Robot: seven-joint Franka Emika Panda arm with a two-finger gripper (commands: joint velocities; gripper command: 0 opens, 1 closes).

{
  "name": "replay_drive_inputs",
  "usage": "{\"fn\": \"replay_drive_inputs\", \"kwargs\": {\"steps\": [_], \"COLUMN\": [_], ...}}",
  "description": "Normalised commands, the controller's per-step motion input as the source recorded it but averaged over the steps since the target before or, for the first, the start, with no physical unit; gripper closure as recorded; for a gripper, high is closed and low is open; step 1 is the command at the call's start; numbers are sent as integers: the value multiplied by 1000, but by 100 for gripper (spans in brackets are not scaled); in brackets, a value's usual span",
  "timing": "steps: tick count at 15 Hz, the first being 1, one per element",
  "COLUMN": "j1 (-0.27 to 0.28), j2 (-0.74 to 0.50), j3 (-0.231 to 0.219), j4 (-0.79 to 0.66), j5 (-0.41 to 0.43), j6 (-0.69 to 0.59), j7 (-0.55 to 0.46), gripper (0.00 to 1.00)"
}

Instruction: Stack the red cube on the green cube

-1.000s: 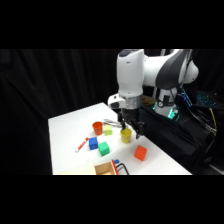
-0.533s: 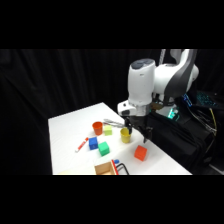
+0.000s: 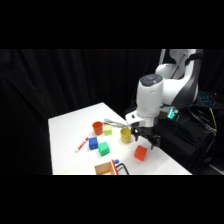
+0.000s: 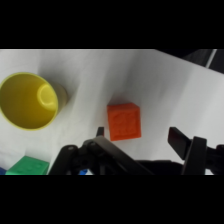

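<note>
One gripper (image 3: 144, 140) has shifted right, above the red cube (image 3: 140, 153).

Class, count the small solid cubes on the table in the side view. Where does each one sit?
4. The red cube lies under the gripper; blue cube, green cube and yellow-green cube cluster by the cups. Others may be hidden.

Red cube (image 4: 124, 121) on white desk (image 4: 165, 85) between open pincer (image 4: 142, 136) fingers; yellow cup (image 4: 30, 101) left, green cube (image 4: 27, 165) bottom-left
</note>
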Motion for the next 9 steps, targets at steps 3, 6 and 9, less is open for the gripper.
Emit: {"fn": "replay_drive_inputs", "kwargs": {"steps": [3, 6, 9], "j1": [60, 75, 90], "j2": [121, 85, 45], "j3": [6, -60, -95], "j4": [-24, -35, -28], "j5": [-153, -275, -266], "j6": [233, 226, 191], "j7": [45, 88, 111], "gripper": [0, 0, 0]}}
